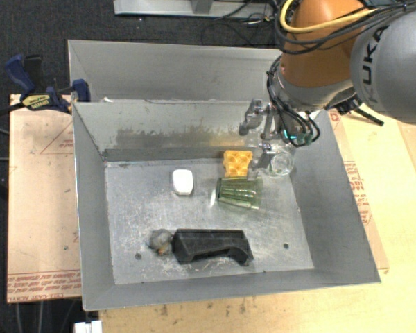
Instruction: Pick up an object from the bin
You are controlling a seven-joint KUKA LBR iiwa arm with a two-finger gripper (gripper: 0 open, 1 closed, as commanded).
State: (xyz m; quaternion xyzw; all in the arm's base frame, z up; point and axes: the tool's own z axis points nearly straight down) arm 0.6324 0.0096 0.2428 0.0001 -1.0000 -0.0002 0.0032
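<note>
My gripper (pixel 261 139) hangs at the back right of the bin with its two metal fingers apart and nothing between them. Just below its fingertips lies a yellow waffle-patterned block (pixel 237 161). A small clear plastic cup (pixel 281 164) sits to the right of that block, close under the right finger. In front of the block a green ribbed tumbler (pixel 238 193) lies on its side.
A small white rounded piece (pixel 183 182) lies left of the middle. A black handle-shaped object (pixel 212 246) lies along the front, with a small grey lump (pixel 159 241) at its left end. The arm with its orange cover and cables stands over the bin's right back corner.
</note>
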